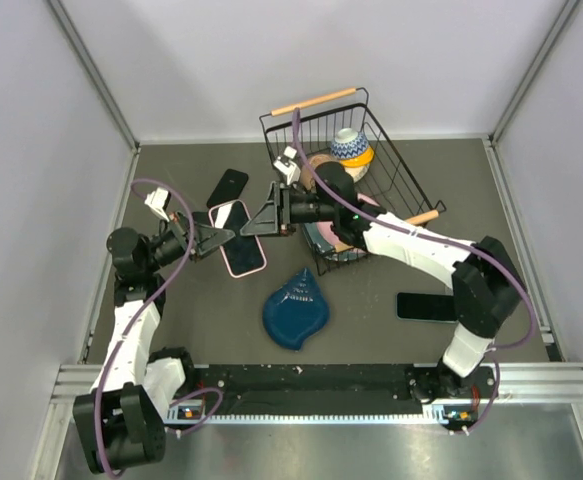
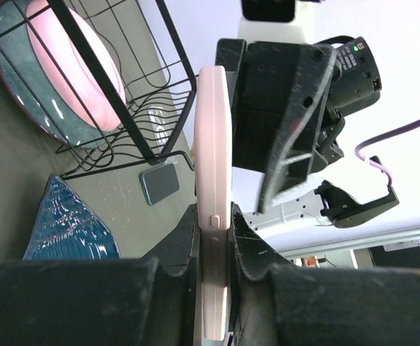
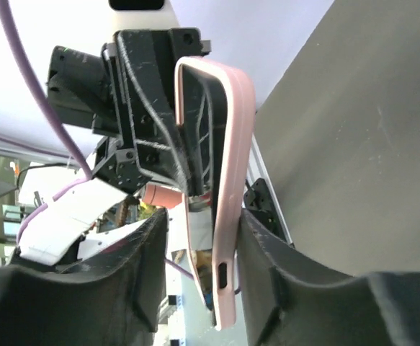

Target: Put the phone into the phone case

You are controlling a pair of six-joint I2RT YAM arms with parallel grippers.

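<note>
While my left gripper (image 2: 213,234) clamps one edge of the pink phone case (image 1: 241,240), left of centre in the top view, and my right gripper (image 3: 202,238) stands loose around the other, the case could pivot and drop. A black phone (image 1: 228,187) lies uncased just above it

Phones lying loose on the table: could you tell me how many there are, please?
2: a black phone just beyond the pink case, toward the far wall; a dark phone lying at the near right. The case may hide a third.
</note>
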